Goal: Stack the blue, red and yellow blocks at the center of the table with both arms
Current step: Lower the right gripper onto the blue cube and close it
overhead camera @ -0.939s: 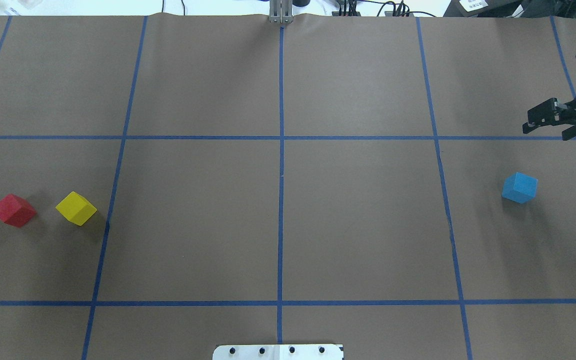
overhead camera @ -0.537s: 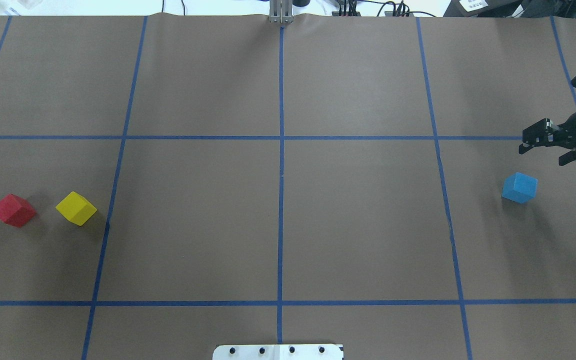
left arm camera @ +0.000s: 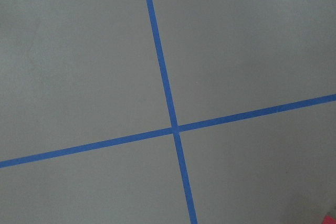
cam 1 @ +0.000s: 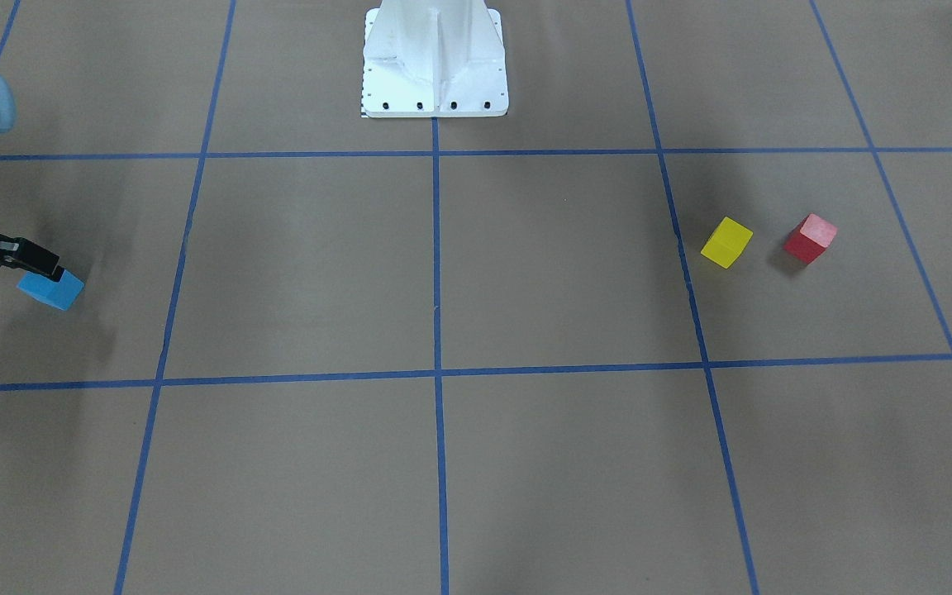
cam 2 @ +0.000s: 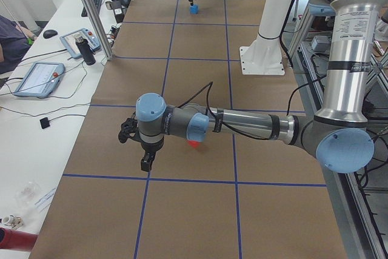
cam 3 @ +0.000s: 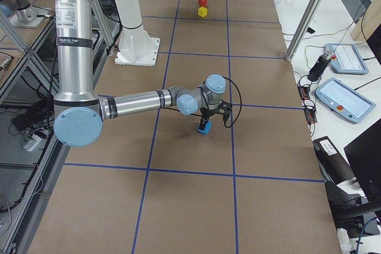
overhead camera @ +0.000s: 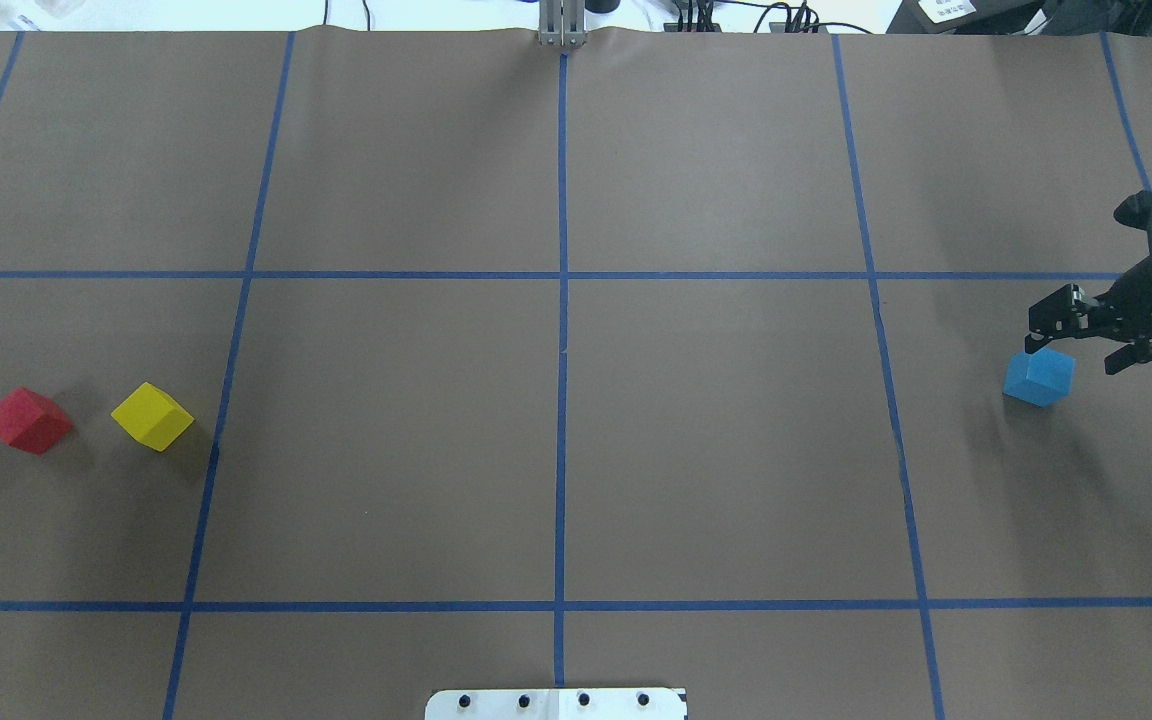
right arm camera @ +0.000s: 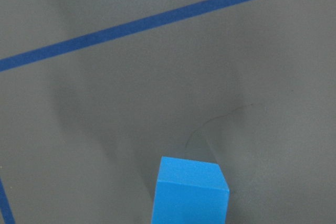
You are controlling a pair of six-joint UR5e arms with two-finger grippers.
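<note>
R arm had dropped in toward the blue block [overhead camera: 1040, 377] over the last sec. Right end effector [overhead camera: 1073, 356] had been up by the far tape line, well off the blk; now it sat just over the blk's far-right edge, fingers spread, nothing pinched. Front cam showed one finger overlapping the blk's top rear edge. Couldn't tell if it touched, or if the fingers straddled the blk yet. R wrist cam had the blue blk low-centre in frame, so approach looked roughly lined up.

Blue blk hadn't shifted, flat on the worktop [overhead camera: 716, 450] at the robot's far right, well apart from centre. Red block [overhead camera: 29, 421] and yellow block [overhead camera: 152, 416] also unmoved: near each other at far left, yellow nearer the centre.

Left end effector [cam 2: 145, 163] showed only in the side cam, hanging above the worktop near the red blk — fingers spread.

Read: pick of blue was in its final approach and no stacking had been done. Next prob needs a last bit of descent, then squeeze. Risk: blk sat rotated vs the tape grid, so an off-square closure could twist or nudge it.
</note>
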